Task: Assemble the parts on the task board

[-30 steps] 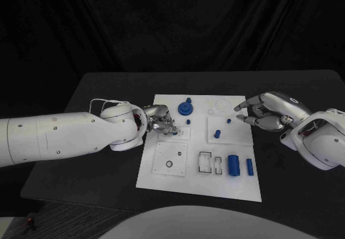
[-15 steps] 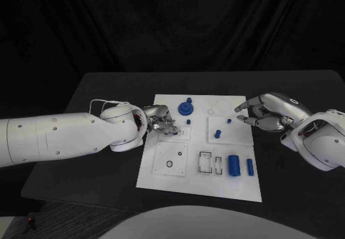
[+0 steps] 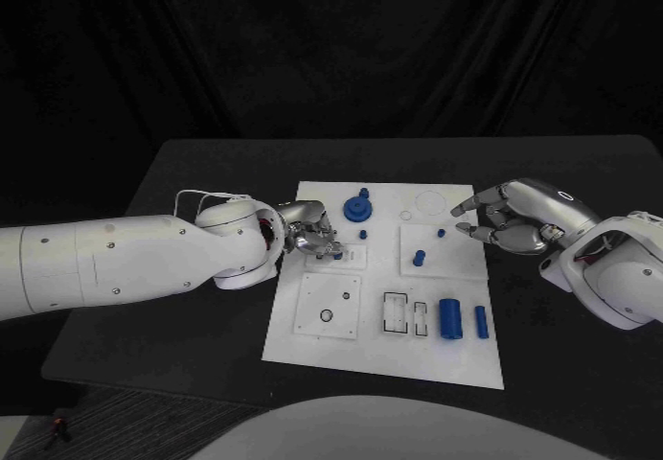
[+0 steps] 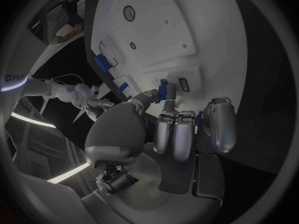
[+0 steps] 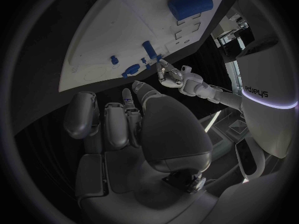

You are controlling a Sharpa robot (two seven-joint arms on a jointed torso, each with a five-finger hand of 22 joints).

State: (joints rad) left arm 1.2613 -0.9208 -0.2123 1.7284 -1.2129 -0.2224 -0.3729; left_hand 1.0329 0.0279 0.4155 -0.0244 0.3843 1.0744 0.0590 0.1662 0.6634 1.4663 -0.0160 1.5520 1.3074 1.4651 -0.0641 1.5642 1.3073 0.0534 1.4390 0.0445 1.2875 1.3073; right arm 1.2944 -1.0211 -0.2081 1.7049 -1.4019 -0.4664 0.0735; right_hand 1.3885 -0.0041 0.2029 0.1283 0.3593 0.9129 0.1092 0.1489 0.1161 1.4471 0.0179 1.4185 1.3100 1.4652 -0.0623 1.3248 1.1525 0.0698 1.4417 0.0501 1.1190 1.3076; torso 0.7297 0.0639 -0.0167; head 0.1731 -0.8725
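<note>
The white task board [image 3: 387, 350] lies in the middle of the black table. My left hand [image 3: 311, 235] rests over the board's left middle and pinches a small blue part [image 4: 162, 90] between thumb and finger, low over a small slot. My right hand [image 3: 512, 218] hovers at the board's right edge with nothing in it, fingers loosely bent and apart, close to a small blue peg [image 3: 440, 231]. A round blue stepped piece [image 3: 356, 207] stands near the board's far edge. Another peg [image 3: 418, 256] stands on the right panel.
A thick blue cylinder [image 3: 449, 318] and a thin one [image 3: 479, 322] lie at the board's near right, beside two rectangular slots [image 3: 396, 311]. A black ring [image 3: 326, 315] sits on the near left panel. A tiny blue peg [image 3: 362, 233] stands ahead of my left hand.
</note>
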